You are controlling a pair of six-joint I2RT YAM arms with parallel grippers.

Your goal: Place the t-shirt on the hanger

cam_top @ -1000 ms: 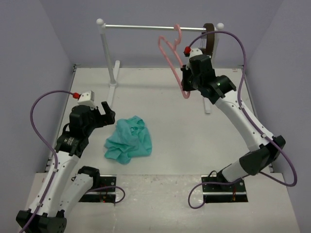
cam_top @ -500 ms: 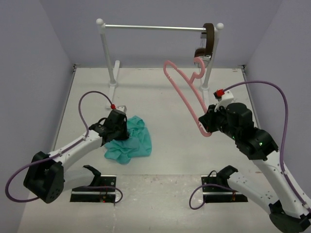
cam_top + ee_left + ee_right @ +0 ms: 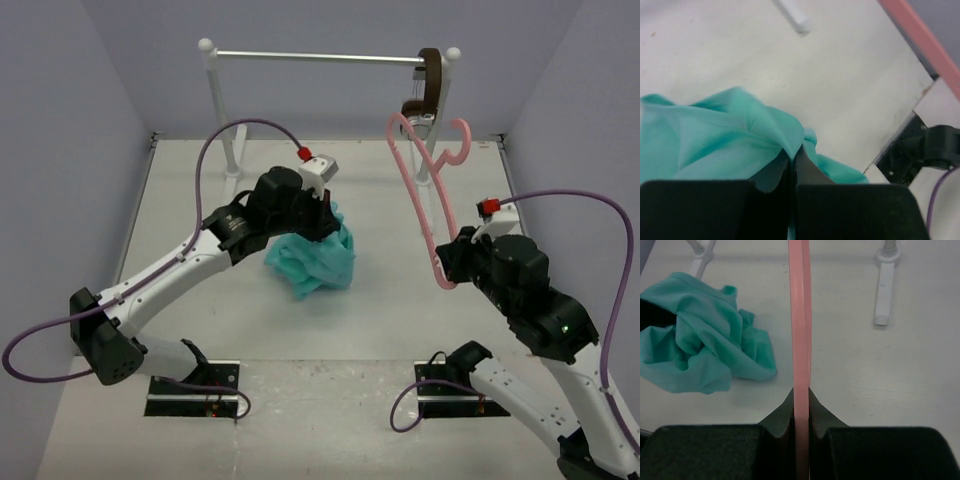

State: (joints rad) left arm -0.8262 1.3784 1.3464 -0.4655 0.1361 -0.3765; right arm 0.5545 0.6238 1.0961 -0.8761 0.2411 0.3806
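A fixed camera looks down from above on a white table (image 3: 380,300) with two robot arms.

The left gripper (image 3: 792,160) has its jaws pressed together on a fold of a small, plain teal-green soft cloth t-shirt (image 3: 315,255). The shirt hangs from that pinch as a crumpled bunch at the middle of the table. Its lower folds appear to hang clear of the surface.

The right gripper (image 3: 801,400) is clamped on the bottom end of a thin pale-pink plastic hanger (image 3: 800,315). It holds the hanger upright in the air over the right side of the table, with the curved hook at the top. The hanger is well apart from the shirt and to its right.

At the back stands a white rack with a silver bar (image 3: 320,57). Brown-and-silver headphones (image 3: 432,80) hang at the bar's right end.

Judged from this, the task is in its early part. Each arm has hold of its item, but shirt and hanger do not touch. No part of the hanger is inside the shirt. What remains is to open out the bunched cloth, find the neck or hem, and work the frame inside so the shirt sits on both shoulders.
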